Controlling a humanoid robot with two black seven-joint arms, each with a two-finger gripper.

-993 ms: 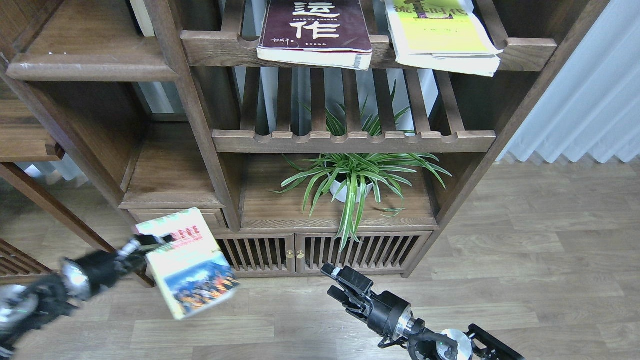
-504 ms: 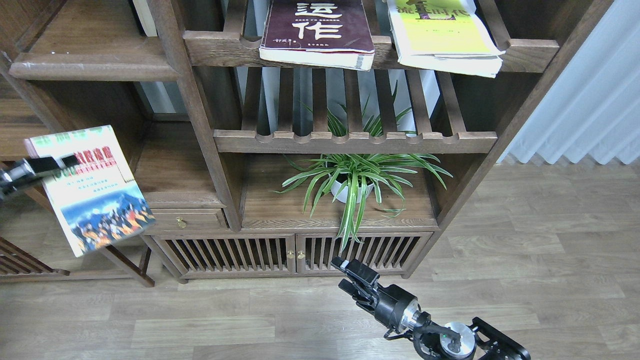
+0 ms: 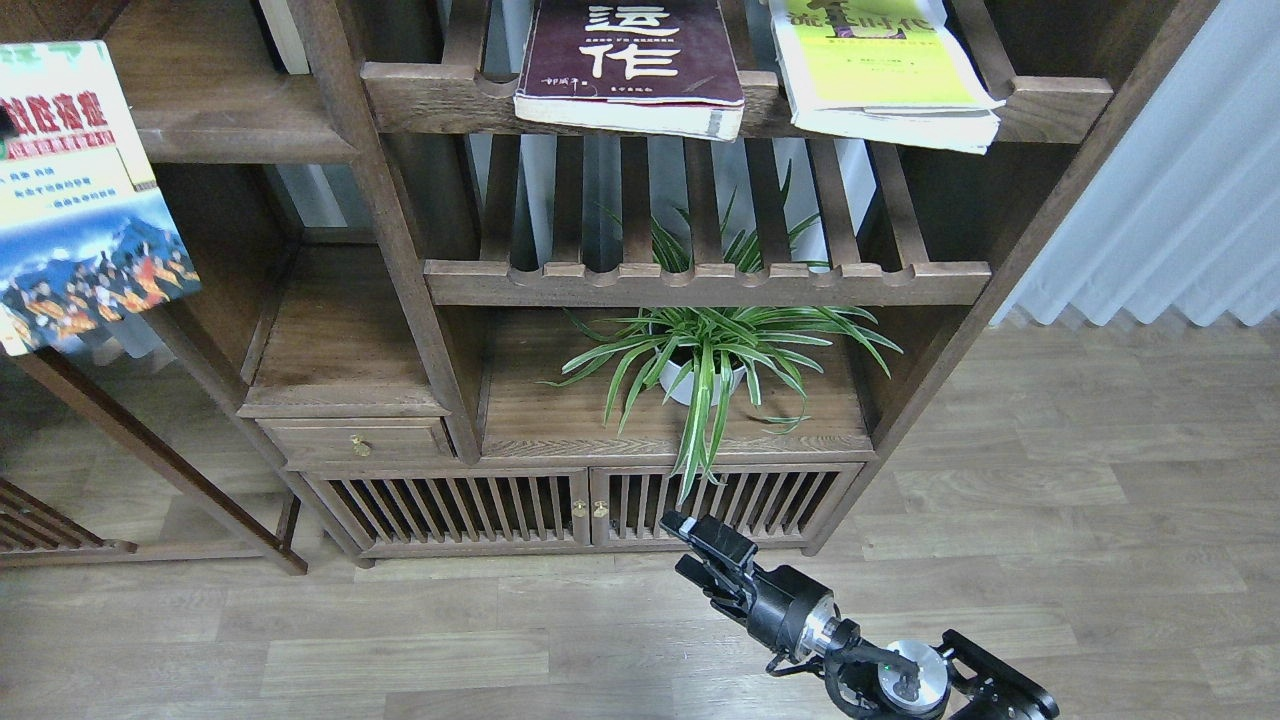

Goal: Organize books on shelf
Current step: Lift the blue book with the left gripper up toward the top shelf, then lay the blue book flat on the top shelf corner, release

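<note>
The cream book (image 3: 80,190) with the colourful landscape hangs in the air at the far left, its top level with the solid dark shelf (image 3: 250,145) and partly covering that board's left end. Only a dark sliver of my left gripper (image 3: 4,125) shows at the view's edge, on the book's cover. The maroon book (image 3: 630,60) and the lime-yellow book (image 3: 880,75) lie flat on the top slatted shelf, overhanging its front rail. My right gripper (image 3: 690,548) is low over the floor in front of the cabinet doors, open and holding nothing.
A potted spider plant (image 3: 705,360) stands on the lower board under an empty slatted shelf (image 3: 700,280). Below it are slatted cabinet doors (image 3: 590,505) and a small drawer (image 3: 355,440). A white curtain (image 3: 1180,190) hangs at right.
The cream book has risen from near floor level up and to the left, to the height of the solid shelf. My left arm has almost left the view. The right gripper barely shifted.
</note>
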